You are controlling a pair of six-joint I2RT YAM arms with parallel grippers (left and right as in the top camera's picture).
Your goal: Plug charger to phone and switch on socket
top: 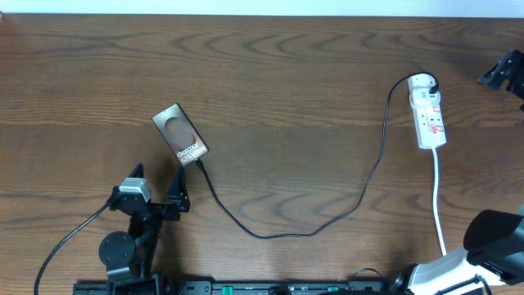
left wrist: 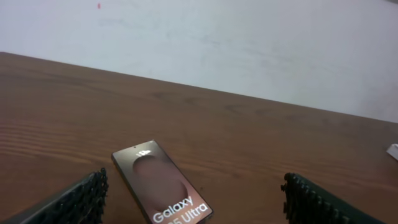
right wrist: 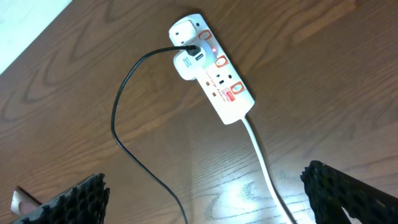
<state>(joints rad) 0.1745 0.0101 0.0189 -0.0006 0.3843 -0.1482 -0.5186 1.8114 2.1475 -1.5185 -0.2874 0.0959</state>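
Dark wooden table [top: 286, 74], phone [top: 180, 135] lying face-up, black charger [top: 278, 236] cable snaking to white socket [top: 429, 115]; thick white cord [top: 436, 192] trailing

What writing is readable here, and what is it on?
"Galaxy": white, on the phone.
"25 Ultra": the line below on the phone; its start is cut off by the picture's edge.
Red label and small print on the socket: too small to read.
No other text shows.
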